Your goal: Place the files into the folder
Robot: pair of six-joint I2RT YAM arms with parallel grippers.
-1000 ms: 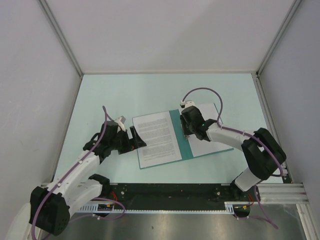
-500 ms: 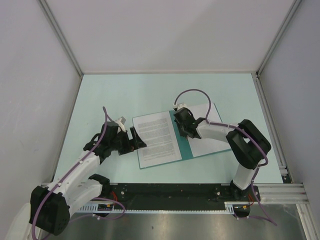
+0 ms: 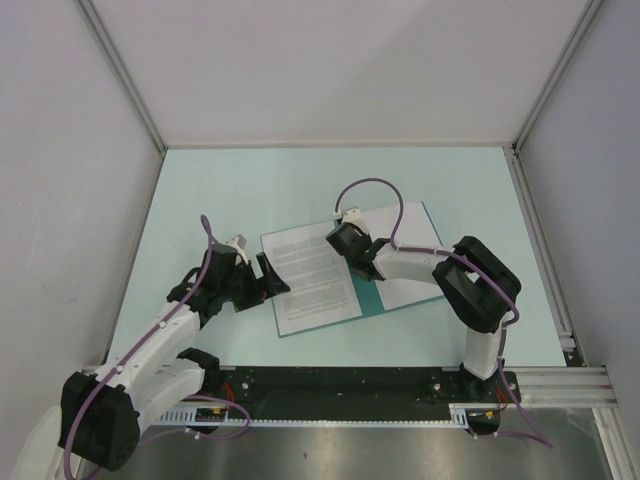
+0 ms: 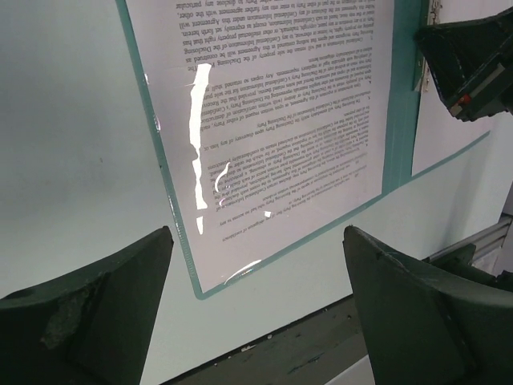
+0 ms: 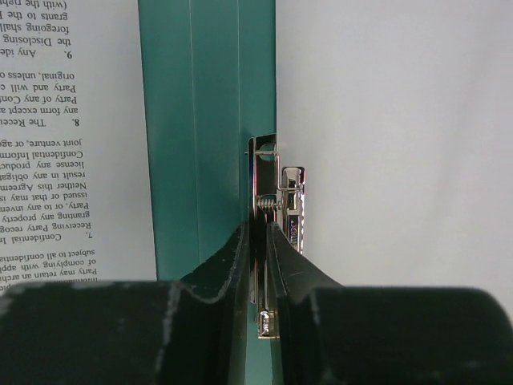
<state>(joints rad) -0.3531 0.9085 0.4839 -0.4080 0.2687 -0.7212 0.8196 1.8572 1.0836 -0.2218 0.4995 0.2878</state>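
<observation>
Lying open like a book at mid-table, the folder (image 3: 369, 296) holds both files within its outline: the printed sheet (image 3: 310, 280) on the left leaf and the nearly blank sheet (image 3: 412, 288) on the right leaf, with a teal strip of spine showing between them. The task therefore looks well advanced; what appears left is fixing the paper at the spine and swinging the cover shut, since the folder is not yet closed. The right gripper (image 3: 343, 240) sits on the far part of the spine, and its wrist view shows its dark jaws pressed from both sides onto the thin upright lever of a metal clip (image 5: 268, 184), so it is pinching that clip. The left gripper (image 3: 268, 278) hovers just beside the left edge of the folder with its jaws spread wide and nothing between them. Materials: the folder is flat, matte teal card with parallel crease lines along the spine; the clip is bright polished steel with a small coil spring; the sheets are thin and white. Glare streaks over the printed sheet in the left wrist view suggest a glossy clear film covering it, its edge tinted green. The table (image 3: 250, 190) is a paler, smooth mint.
</observation>
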